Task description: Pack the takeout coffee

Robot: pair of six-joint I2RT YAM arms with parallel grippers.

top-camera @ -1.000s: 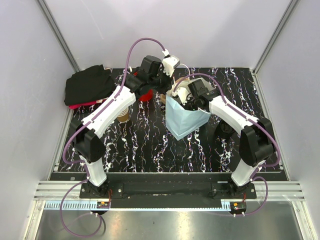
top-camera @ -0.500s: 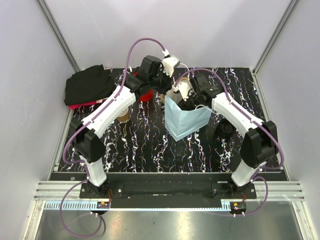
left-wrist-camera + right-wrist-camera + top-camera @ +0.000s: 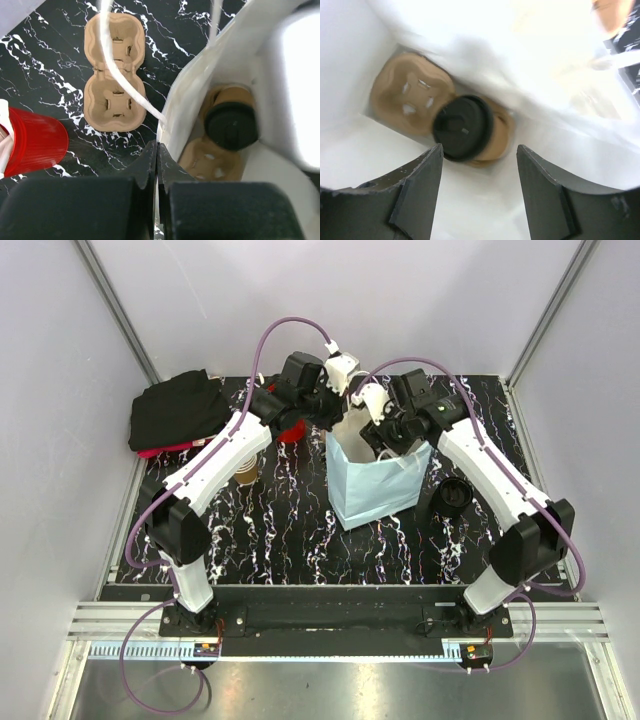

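Note:
The takeout coffee [image 3: 463,127], a tan paper cup with a black lid, sits in a brown pulp carrier [image 3: 407,97] at the bottom of the light blue paper bag [image 3: 372,485]. It also shows in the left wrist view [image 3: 231,124]. My left gripper [image 3: 157,150] is shut on the bag's left rim and holds the wall [image 3: 200,85] up. In the top view it [image 3: 338,410] is at the bag's back left corner. My right gripper [image 3: 479,148] is open and empty above the cup, over the bag's mouth [image 3: 388,435].
A second pulp carrier [image 3: 114,80] and a red cup [image 3: 35,145] lie on the black marbled table left of the bag. An open tan cup [image 3: 245,472] stands beside my left arm. A black lid [image 3: 452,496] lies right of the bag. Black cloth [image 3: 180,410] is at the back left.
The bag has gone from slumped and tilted to standing upright. My right gripper has risen up and back out of the bag. My left gripper has stayed on the rim.

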